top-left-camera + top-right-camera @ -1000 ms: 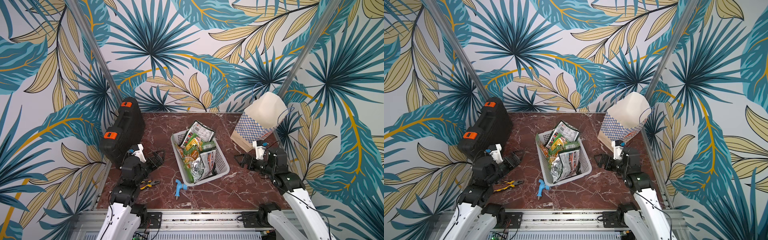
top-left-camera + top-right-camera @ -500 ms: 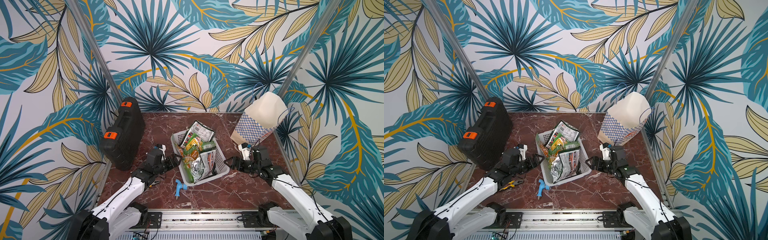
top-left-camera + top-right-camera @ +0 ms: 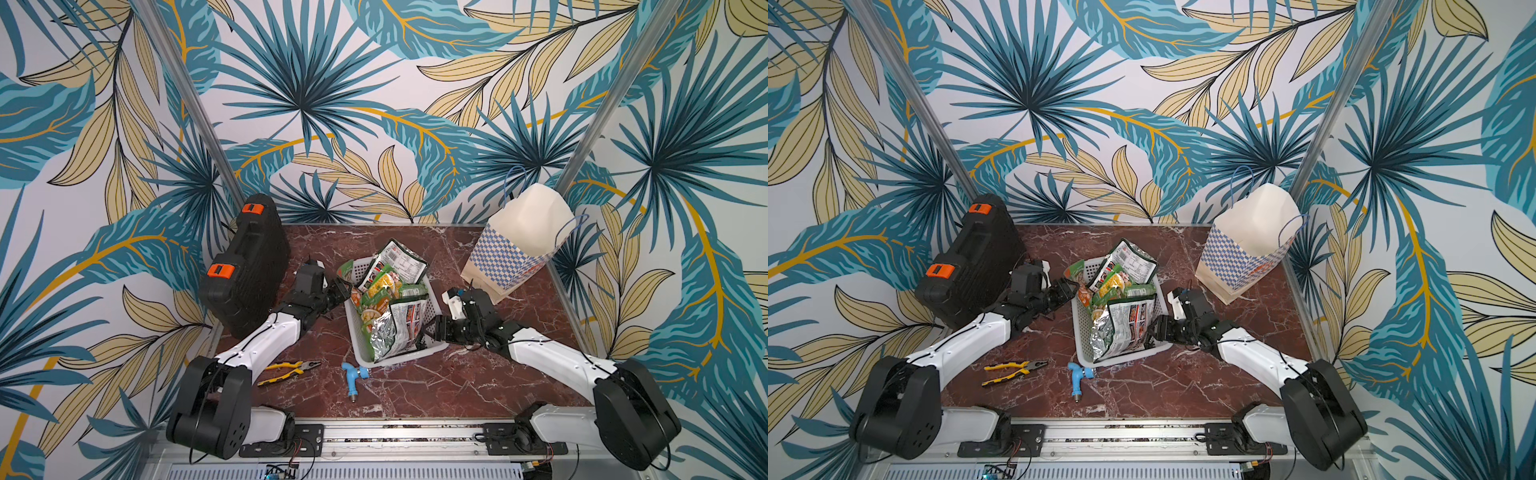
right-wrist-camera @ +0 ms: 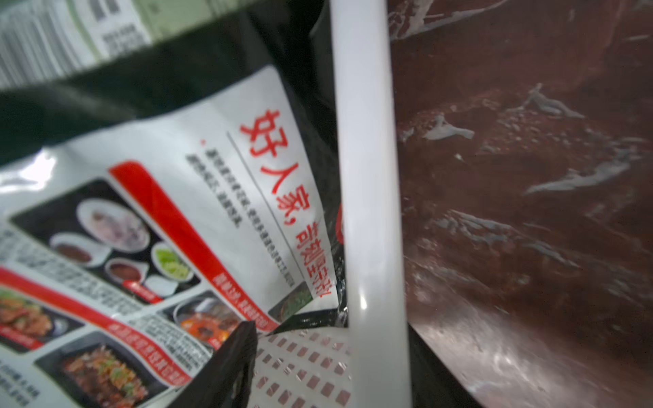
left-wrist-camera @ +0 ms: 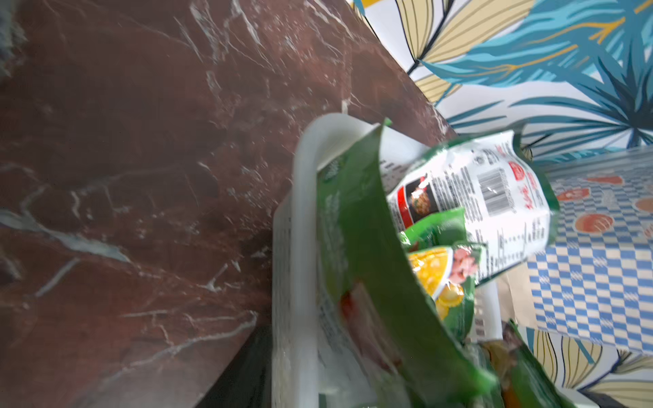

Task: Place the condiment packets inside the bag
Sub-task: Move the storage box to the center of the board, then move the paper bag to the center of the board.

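Several condiment packets (image 3: 395, 286), green, yellow and silver-black-red, are piled in a white perforated basket (image 3: 399, 359) at mid-table; both top views show them (image 3: 1121, 320). The blue-and-white checkered bag (image 3: 511, 257) stands tilted at the back right, mouth up. My left gripper (image 3: 341, 289) is at the basket's left rim (image 5: 304, 176), beside a green packet (image 5: 371, 265). My right gripper (image 3: 432, 328) straddles the right rim (image 4: 367, 176). One of its fingers (image 4: 226, 360) is inside, apart from the wall, next to a silver packet (image 4: 176, 212).
A black tool case (image 3: 245, 266) with orange latches leans at the left edge, close behind my left arm. Yellow-handled pliers (image 3: 289, 368) and a blue tap fitting (image 3: 353, 376) lie in front of the basket. Printed walls enclose three sides.
Both arms have reached from the front corners in to the basket's two sides. Both sets of jaws have narrowed. The basket and packets have shifted slightly; the bag has not moved.
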Controlling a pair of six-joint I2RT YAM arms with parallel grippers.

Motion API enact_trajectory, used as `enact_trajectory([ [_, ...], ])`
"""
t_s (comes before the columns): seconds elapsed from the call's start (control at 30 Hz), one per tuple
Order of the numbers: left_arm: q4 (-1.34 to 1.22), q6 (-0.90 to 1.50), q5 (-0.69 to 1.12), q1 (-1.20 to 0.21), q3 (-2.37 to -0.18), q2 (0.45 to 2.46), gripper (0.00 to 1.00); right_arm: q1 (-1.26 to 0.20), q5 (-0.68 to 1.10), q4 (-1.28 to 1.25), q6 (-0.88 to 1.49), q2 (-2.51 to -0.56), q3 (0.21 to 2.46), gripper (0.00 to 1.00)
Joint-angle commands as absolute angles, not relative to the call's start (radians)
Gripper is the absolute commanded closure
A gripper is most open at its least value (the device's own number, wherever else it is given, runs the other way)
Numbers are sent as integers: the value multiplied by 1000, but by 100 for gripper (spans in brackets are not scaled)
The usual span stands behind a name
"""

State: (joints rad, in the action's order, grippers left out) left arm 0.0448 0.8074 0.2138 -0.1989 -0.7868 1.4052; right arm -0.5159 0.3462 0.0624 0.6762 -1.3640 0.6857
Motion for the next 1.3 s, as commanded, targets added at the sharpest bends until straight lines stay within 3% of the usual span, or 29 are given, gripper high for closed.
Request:
enact_trajectory([
  [0.0, 35, 750, 236, -148, -884, 1466, 45, -557, 308, -92, 740, -1444, 773, 43],
  [0.13, 147, 704, 253, -86, -997, 1508, 38, -583, 271, -144, 767, -1553, 866, 43],
  [0.37, 370, 631, 149, -27, -1096, 1403, 15, -599, 240, -213, 811, -1764, 1028, 44],
  [0.7, 477, 587, 116, -26, -1088, 1276, 7, -612, 198, -155, 784, -1967, 1285, 46],
  [0.87, 545, 571, 154, -25, -1063, 1191, 7, -611, 172, -2, 683, -1830, 1269, 39],
  [1.03, 590, 565, 143, -27, -1022, 1055, 5, -611, 36, 255, 524, -1607, 1251, 27],
  [1.27, 626, 569, 154, -28, -992, 964, 3, -587, -317, 634, 392, -1459, 1424, 21],
])
